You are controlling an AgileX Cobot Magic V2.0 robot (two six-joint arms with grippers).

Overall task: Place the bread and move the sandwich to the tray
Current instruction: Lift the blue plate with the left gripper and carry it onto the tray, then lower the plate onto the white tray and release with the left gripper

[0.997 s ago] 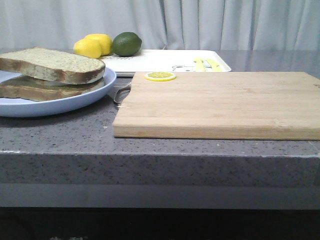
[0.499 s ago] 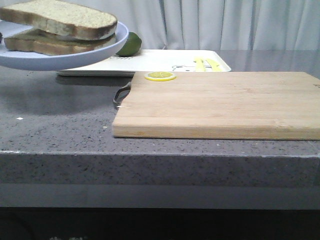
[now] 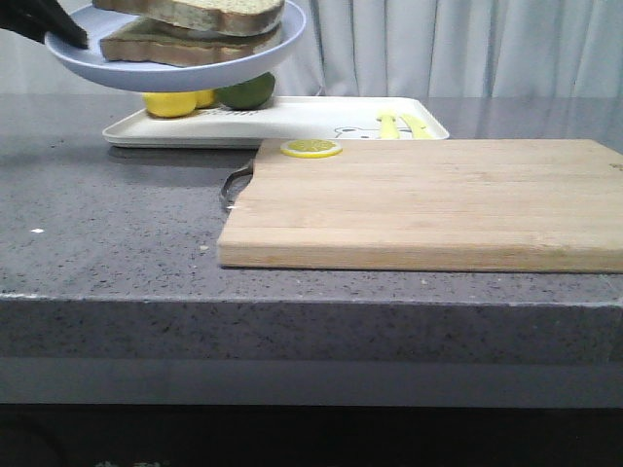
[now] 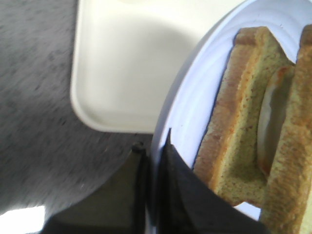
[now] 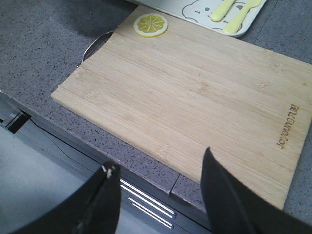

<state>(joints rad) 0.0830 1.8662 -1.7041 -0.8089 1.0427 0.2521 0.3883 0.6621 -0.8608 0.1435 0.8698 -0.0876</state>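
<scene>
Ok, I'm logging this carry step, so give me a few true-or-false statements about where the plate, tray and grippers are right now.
1. The left gripper is clamped on the rim of the plate. True.
2. The plate rests on the cutting board. False: it is held in the air over the left end of the tray.
3. The sandwich lies on the plate. True.
4. The right gripper holds the lemon slice. False: it is open and empty; the slice lies on a corner of the board.
5. The tray carries no fruit. False: lemons and a lime sit on it.
</scene>
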